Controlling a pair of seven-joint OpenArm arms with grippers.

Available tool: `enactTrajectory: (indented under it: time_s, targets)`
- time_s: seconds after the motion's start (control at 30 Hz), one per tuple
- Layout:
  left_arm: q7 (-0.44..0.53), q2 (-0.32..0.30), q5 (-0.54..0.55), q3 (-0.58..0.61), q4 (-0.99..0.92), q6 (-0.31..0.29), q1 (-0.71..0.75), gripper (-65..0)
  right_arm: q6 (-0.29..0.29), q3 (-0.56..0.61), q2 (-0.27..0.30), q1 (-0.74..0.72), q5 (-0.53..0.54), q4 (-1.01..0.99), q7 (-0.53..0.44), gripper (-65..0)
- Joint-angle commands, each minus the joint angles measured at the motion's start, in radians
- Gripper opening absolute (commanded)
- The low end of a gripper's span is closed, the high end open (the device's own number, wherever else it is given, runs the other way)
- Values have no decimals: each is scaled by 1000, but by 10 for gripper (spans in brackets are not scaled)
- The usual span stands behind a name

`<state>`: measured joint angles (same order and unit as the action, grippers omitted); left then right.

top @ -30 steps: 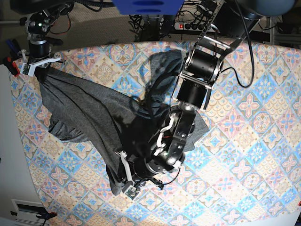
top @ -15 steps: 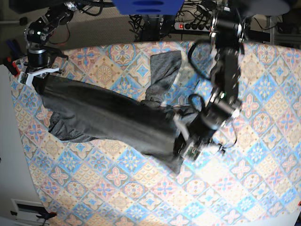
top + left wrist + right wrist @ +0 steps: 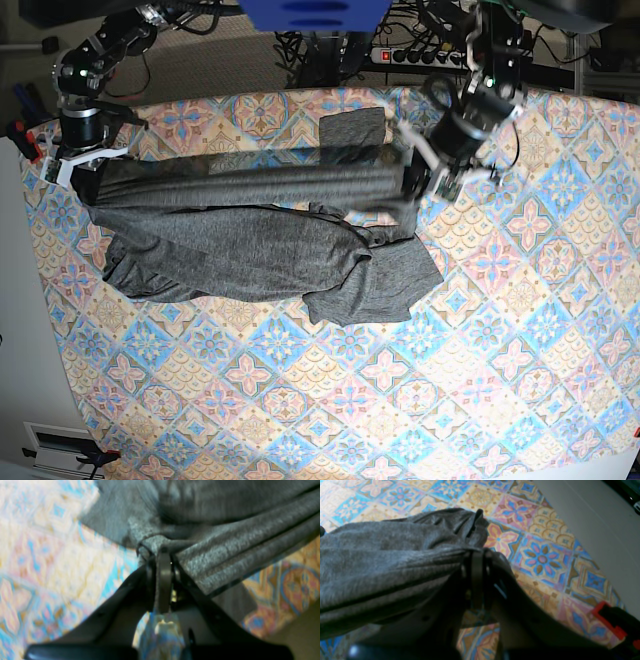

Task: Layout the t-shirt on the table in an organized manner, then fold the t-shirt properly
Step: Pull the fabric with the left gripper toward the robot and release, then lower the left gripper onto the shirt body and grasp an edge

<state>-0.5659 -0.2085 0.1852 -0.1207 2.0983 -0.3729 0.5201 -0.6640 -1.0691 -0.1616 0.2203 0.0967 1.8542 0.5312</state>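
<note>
Both sets of fingers are pinched tight on cloth: the left gripper (image 3: 163, 562) clamps a bunched edge of the t-shirt (image 3: 240, 240), and the right gripper (image 3: 477, 555) clamps another bunched edge, near the table's far corner. In the base view the left gripper (image 3: 432, 172) and right gripper (image 3: 78, 160) are well apart, with a taut band of grey fabric strung between them above the table (image 3: 520, 380). The rest of the shirt hangs and drapes below that band, crumpled on the patterned cloth, and one flap lies flat beyond the band.

This looks like the laying-out step, not yet the folding: the shirt is stretched along one edge but is bunched and doubled over below. The next move probably calls for lowering the stretched edge evenly and drawing it away from the slack part, so the body spreads flat without new creases.

Around it, a red-and-black clamp (image 3: 611, 620) sits at the table's edge just beside the right gripper, close enough to snag. Cables and a power strip (image 3: 405, 55) lie beyond the table, clear of the work.
</note>
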Motion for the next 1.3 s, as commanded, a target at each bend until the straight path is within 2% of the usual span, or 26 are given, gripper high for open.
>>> enactTrajectory:
  time_s: [0.0,0.23,0.3,0.37,0.47,0.77,0.8,0.97,1.03,1.1,1.27]
  targets:
    - [27,-4,-5,-14,18,7,31,-650,14,-9,13,-3,13,15,-33,-650]
    - [120,-6,-11,-61,17,7,203,-650,19,-10,13,-11,13,-15,-33,-650]
    - [125,-7,-13,-70,17,2,226,-650,46,-10,13,-11,13,-23,-33,-650]
    - [125,-7,-13,-87,15,-34,232,-650,88,-10,13,-11,13,-40,-33,-650]
    - [125,-2,-13,-116,15,-68,236,-650,94,-10,13,-6,13,-70,-33,-650]
    - [122,-2,-14,-118,15,-68,206,-650,94,-10,13,-3,13,-135,-33,-650]
    - [122,-2,-14,-118,15,-68,206,-637,94,-10,13,-3,13,-135,-33,-650]
    - [122,-6,-14,-118,15,-68,213,-405,94,-10,13,-3,13,-135,-33,-650]
    - [126,-6,-14,-119,15,-68,213,-344,94,-10,13,-3,13,-135,-33,-650]
    - [129,-6,-13,-119,18,-68,208,-314,94,-10,13,-3,13,-135,-33,-650]
    - [129,1,-5,-110,18,-68,114,-316,94,-10,13,-3,11,-135,-33,-650]
